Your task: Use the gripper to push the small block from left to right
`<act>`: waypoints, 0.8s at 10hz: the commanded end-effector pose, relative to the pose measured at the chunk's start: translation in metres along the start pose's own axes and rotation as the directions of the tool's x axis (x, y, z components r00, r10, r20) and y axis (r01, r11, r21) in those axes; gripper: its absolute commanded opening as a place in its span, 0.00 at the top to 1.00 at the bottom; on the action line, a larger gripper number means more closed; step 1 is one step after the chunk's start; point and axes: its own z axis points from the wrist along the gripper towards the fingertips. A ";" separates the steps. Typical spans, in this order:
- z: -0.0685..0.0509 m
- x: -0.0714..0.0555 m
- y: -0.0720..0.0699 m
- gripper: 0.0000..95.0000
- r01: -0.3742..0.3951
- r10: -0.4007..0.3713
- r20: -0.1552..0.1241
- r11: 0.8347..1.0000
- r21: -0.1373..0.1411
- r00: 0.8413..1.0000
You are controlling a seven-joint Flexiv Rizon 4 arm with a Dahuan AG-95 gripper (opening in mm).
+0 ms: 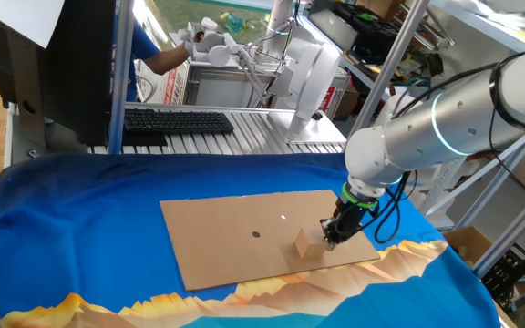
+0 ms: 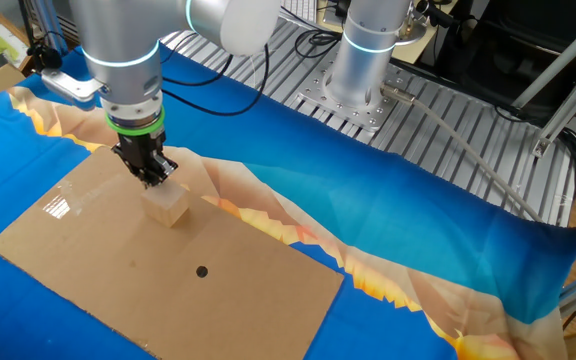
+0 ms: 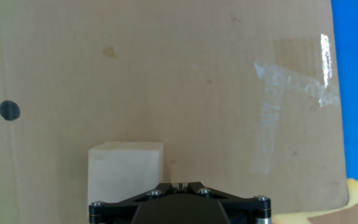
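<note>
The hand, tips together, sits just beside the small block at lower right of the cardboard sheet. Light, stiff wood, likely slides easily; push its flat side squarely.

Bright, even lighting; all three views sharp. Glare whitens the clear tape at 2 o'clock in the hand view. The small block casts a soft shadow toward 8 o'clock

Block: pale smooth matt wood. Sheet: matt brown cardboard, glossy tape patch. Bench cloth: blue, slight sheen.
</note>
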 end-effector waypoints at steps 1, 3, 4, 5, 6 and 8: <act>0.000 0.004 0.007 1.00 -0.016 0.016 0.006 1.000 0.008 1.000; 0.002 0.005 0.011 1.00 -0.021 0.021 0.006 1.000 0.003 1.000; 0.005 0.004 0.013 1.00 -0.024 0.024 0.013 1.000 -0.003 1.000; 0.007 0.004 0.014 1.00 -0.025 0.025 0.016 1.000 -0.001 1.000; 0.007 0.002 0.016 1.00 -0.025 0.025 0.016 1.000 0.001 1.000; 0.005 -0.002 0.018 1.00 -0.033 0.033 0.010 0.999 0.004 0.999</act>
